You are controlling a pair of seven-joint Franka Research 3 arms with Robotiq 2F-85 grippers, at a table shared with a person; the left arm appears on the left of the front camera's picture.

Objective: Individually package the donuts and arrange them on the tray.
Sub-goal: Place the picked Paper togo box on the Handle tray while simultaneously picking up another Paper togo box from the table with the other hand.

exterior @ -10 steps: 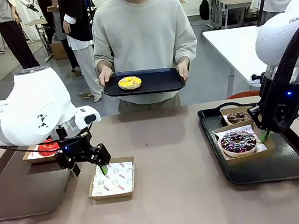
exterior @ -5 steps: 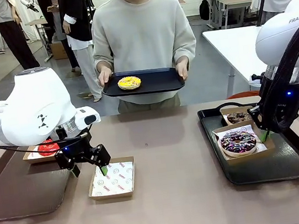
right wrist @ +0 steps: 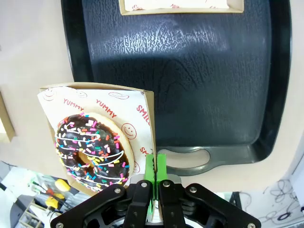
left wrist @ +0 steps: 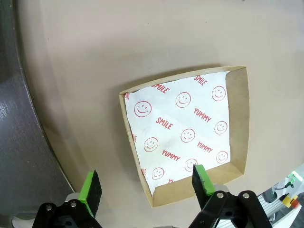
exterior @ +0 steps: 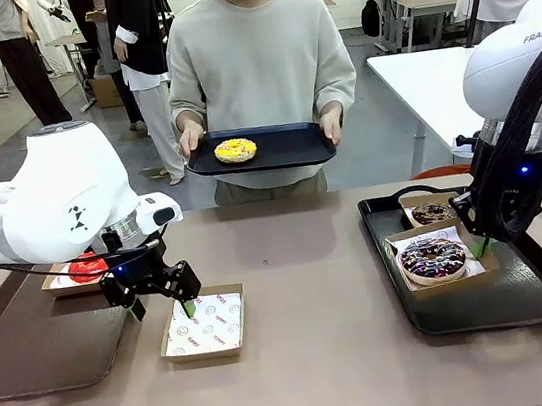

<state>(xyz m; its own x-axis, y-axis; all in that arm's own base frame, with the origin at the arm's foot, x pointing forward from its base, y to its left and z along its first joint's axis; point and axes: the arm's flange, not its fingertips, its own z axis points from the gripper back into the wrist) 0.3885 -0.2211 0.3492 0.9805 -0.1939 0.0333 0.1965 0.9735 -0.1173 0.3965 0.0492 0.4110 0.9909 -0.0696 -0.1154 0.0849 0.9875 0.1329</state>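
Cardboard box lies empty under the left arm, while one boxed donut sits on the black tray and another is held above it.

The left gripper hovers with its fingers apart over the empty box. The right gripper is pinched together on the side wall of the filled box, which holds the drizzled donut in the air over the black tray, beside the chocolate donut. The red donut sits boxed behind the left arm. The yellow donut lies unboxed on the person's tray. Next, the right gripper probably needs to release that wall, and the yellow donut needs boxing.
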